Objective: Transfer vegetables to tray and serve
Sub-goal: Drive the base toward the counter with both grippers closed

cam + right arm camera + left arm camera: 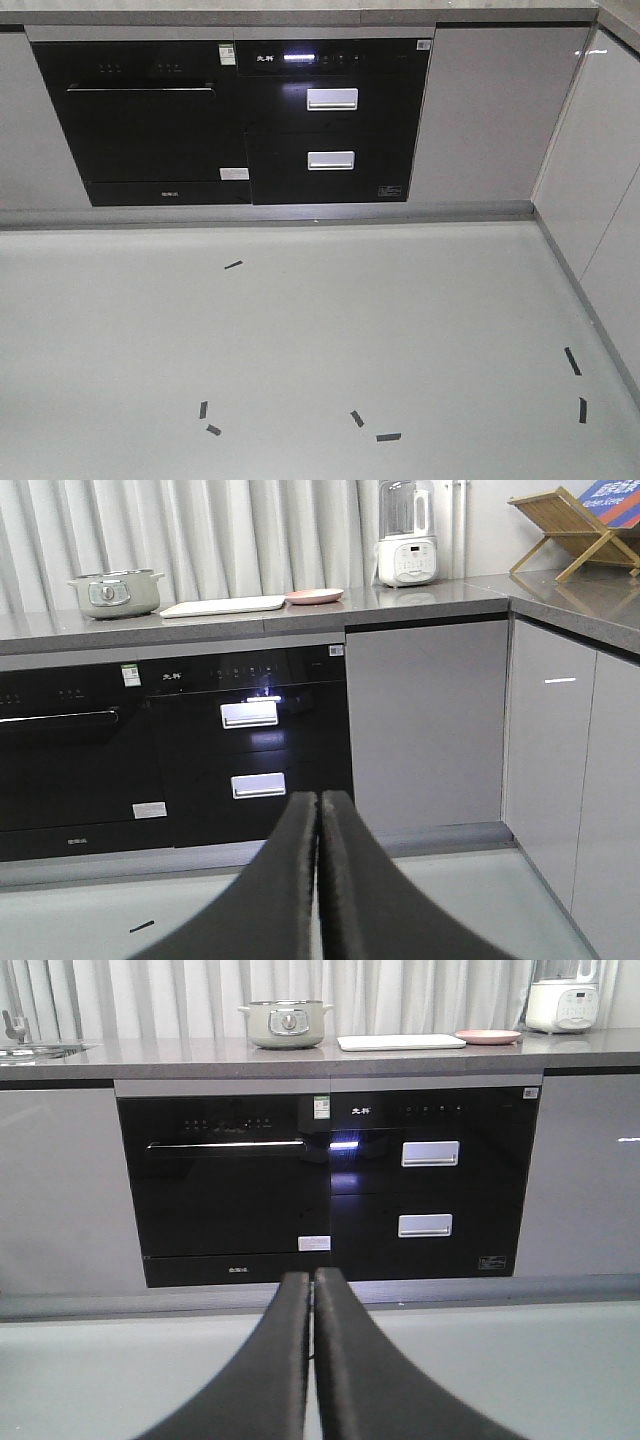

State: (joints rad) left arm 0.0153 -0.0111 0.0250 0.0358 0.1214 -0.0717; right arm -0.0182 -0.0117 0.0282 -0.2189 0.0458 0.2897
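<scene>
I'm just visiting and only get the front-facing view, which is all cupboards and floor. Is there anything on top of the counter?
Observer: Yes. The left wrist view shows a flat white tray lying on the counter.
Visitor: Is anything next to it?
Observer: A pink plate sits just beside it. The view is too low to show what, if anything, lies on the plate.
Visitor: And what are the robot's pincers doing?
Observer: The left pincer and the right pincer are both shut with nothing between their fingers.
</scene>
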